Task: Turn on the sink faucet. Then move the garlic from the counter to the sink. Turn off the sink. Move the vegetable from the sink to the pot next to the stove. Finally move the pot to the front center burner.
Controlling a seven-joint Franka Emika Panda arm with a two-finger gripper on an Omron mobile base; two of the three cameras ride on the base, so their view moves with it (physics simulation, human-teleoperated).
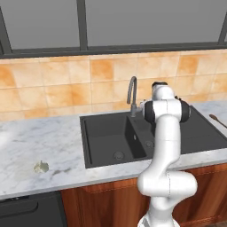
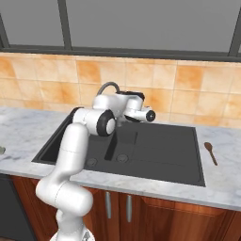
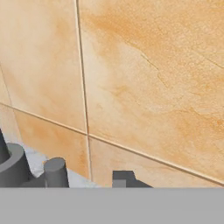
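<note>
- The white arm reaches over the sink (image 1: 106, 137), a matte black double basin set into the white marble counter (image 1: 26, 146), with the hand up at the far edge by the tiled wall.
- The gripper (image 3: 122, 178) shows just a dark finger tip at the bottom of the hand view; its jaws are pressed together, and nothing can be seen between them.
- The hand view faces the orange tiled wall (image 3: 144, 78) at close range, with the grey base and lever stub of the sink faucet (image 3: 54, 171) at its lower left.
- In the left base view the sink faucet (image 1: 131, 95) rises as a dark gooseneck behind the divider between the two bowls, just left of the arm's wrist.
- In the right base view the arch of the faucet (image 2: 109, 86) peeks above the arm's forearm.
- No water stream can be made out at the spout.
- The garlic (image 1: 41, 167) lies on the counter, well left of the sink and near the front edge, apart from the arm.
- A wooden spoon (image 2: 210, 152) lies on the counter just right of the sink.
- Reddish-brown cabinets (image 2: 155, 214) stand under the counter.
</note>
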